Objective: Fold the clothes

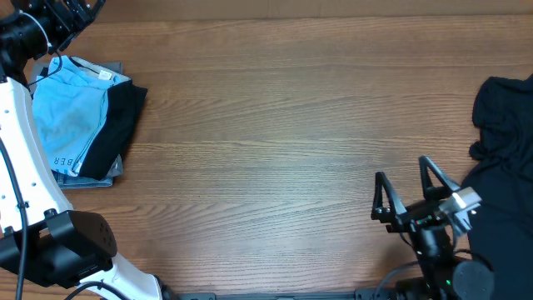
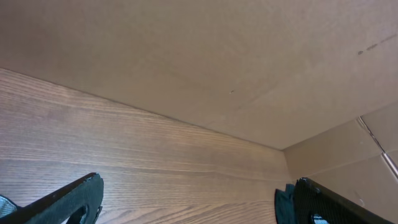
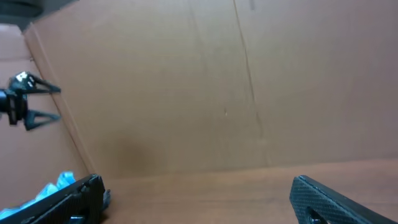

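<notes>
A folded light blue T-shirt point(image 1: 71, 117) lies on top of a stack at the table's far left, with a folded black garment point(image 1: 121, 125) beside it on the same stack. A loose heap of black clothes point(image 1: 504, 158) lies at the right edge. My left gripper point(image 1: 67, 17) hovers at the far left corner, just beyond the stack; in the left wrist view it point(image 2: 193, 199) is open and holds nothing. My right gripper point(image 1: 402, 172) stands open near the front right, left of the black heap, with only bare table between its fingers point(image 3: 199, 199). A bit of blue cloth point(image 3: 53, 185) shows in the right wrist view.
The wooden table point(image 1: 275, 142) is ringed by a cardboard wall point(image 2: 205, 50) at the back and sides. The left arm's white link point(image 1: 25, 158) and black base point(image 1: 58, 246) stand along the left edge. A grey folded piece point(image 1: 112, 175) lies under the stack.
</notes>
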Controlling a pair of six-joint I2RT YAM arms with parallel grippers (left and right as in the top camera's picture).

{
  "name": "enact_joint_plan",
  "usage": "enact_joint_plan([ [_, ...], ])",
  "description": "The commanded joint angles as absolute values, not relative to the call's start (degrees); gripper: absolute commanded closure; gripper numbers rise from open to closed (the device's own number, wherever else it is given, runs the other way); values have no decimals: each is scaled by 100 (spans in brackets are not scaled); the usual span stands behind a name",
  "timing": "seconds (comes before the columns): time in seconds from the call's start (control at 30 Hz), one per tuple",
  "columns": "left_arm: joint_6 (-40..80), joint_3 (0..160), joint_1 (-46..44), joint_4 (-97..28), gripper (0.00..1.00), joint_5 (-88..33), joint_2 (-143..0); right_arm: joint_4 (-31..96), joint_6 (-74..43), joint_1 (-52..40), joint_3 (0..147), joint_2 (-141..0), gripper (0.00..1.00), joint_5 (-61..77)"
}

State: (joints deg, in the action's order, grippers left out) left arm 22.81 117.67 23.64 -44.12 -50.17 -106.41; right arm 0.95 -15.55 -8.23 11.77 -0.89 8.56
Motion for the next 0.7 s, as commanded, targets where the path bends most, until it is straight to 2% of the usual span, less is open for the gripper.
enact_joint_plan([
  [0.0,2335,11760,2349,-4392,0,-5043,-10643,-189,-1656,-794,773,-21,0,860],
  [0.37,2335,11760,2349,-4392,0,-5043,-10643,-639,-1627,-744,60,-21,0,731],
  [0.67,2335,11760,2349,-4392,0,-5043,-10643,104,-1035,-738,45,-21,0,607],
])
